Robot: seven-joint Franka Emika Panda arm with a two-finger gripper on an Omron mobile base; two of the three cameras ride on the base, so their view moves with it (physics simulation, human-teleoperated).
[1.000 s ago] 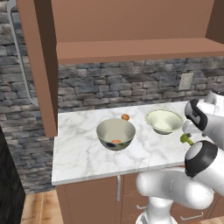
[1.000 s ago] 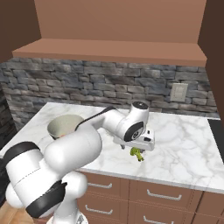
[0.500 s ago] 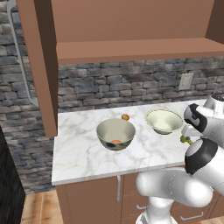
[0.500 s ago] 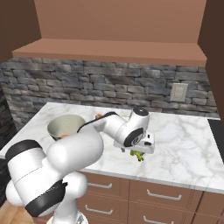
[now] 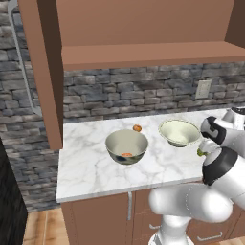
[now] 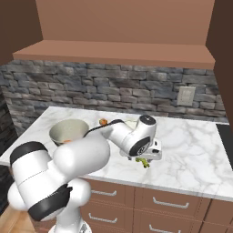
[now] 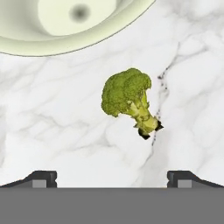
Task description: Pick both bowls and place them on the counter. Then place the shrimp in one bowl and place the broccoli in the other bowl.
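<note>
- My gripper (image 7: 112, 177) hangs over the counter (image 5: 91, 167) with its fingers (image 7: 41, 177) spread as wide as they go, nothing between them.
- In the hand view the broccoli (image 7: 129, 100) lies on bare marble just ahead of the tips, roughly centred between them and touching neither; its head points toward the small bowl, its stalk back toward the tips.
- Past the broccoli in that view sits the rim of the small bowl (image 7: 74, 26); a strip of open marble separates the two.
- From the right base view the broccoli (image 6: 143, 162) peeks out just under the hand, close to the counter's front edge (image 6: 150, 182).
- From the left base view the broccoli (image 5: 201, 152) shows as a green speck beside the wrist, with the small bowl (image 5: 179, 132) near it.
- The big bowl (image 5: 127, 146) stands further to my left, apart from the small one, and the shrimp (image 5: 127, 154) lies in its bottom.
- A small orange ball (image 5: 137, 128) rests on the marble behind the big bowl, toward the stone wall (image 5: 134, 93).
- To the right of the hand in the right base view the marble lies open up to the wall.
- A wooden shelf (image 6: 113, 53) runs overhead, well above the hand.
- A wall outlet (image 6: 185, 96) sits on the stone behind.
</note>
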